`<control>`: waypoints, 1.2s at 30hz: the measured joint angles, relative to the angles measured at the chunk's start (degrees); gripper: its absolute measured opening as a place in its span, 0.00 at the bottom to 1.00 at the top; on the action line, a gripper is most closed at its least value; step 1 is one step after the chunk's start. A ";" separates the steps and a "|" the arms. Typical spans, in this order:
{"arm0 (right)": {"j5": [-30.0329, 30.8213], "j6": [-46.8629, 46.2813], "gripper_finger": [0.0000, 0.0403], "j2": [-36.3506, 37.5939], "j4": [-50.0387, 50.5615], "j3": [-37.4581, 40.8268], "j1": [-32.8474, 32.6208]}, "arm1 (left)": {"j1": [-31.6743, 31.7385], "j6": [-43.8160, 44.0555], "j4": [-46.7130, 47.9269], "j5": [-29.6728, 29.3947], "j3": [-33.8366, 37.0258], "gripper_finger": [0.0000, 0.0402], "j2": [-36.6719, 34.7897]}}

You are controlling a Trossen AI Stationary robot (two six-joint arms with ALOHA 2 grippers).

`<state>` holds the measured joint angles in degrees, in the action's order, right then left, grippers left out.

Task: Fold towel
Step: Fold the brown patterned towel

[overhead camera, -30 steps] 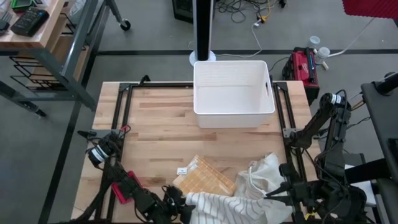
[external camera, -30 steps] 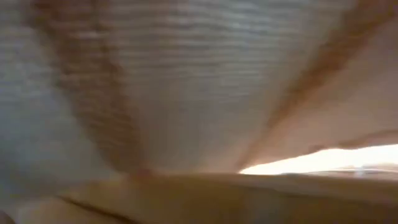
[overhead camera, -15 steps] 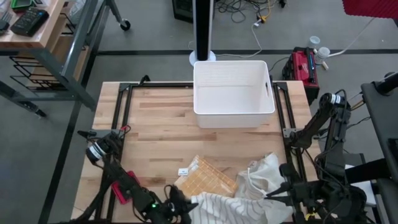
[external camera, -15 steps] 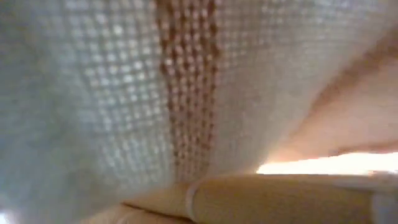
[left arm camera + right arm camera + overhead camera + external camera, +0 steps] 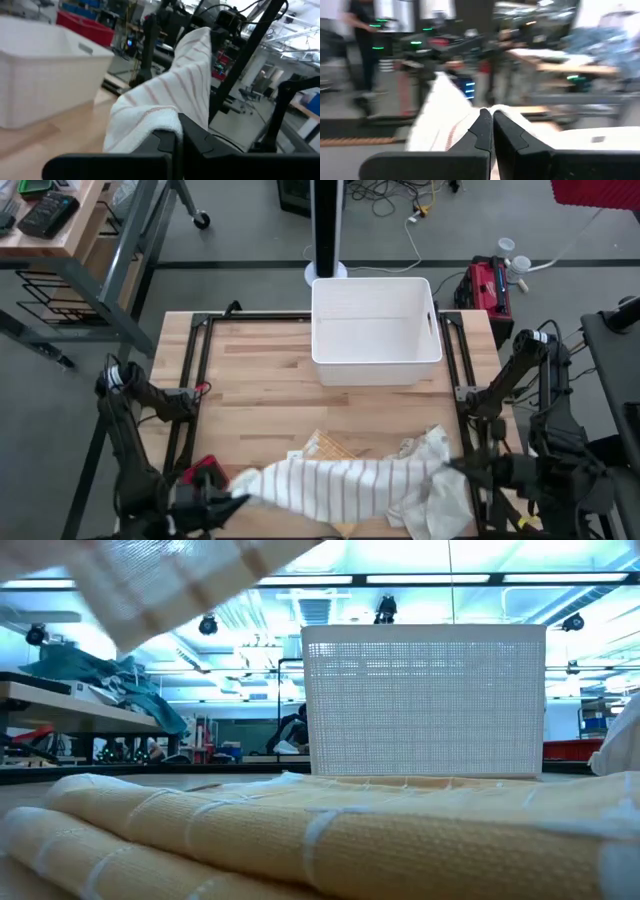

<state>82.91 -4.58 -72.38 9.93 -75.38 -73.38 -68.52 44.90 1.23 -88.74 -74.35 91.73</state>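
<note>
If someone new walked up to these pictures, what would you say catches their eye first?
Most likely the striped towel, stretched out across the near edge of the table between the left pincer and the right pincer, each shut on one end. Behind it, a white basket stands at the table's far edge, and a yellow waffle-weave cloth peeks out from under the towel.

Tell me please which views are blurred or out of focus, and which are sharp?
High view: sharp across the table. Low view: the near yellow cloth is soft, the white basket clearer. Right wrist view: background smeared by motion blur. Left wrist view: striped towel slightly soft.
</note>
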 joint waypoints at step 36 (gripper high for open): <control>-7.38 9.20 0.00 1.16 -1.44 -0.12 4.57 | -2.84 -28.01 -2.89 -0.83 -18.44 0.00 3.63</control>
<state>75.53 4.61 -71.22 8.50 -75.50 -68.81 -71.37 16.89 -1.66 -89.57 -92.79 95.37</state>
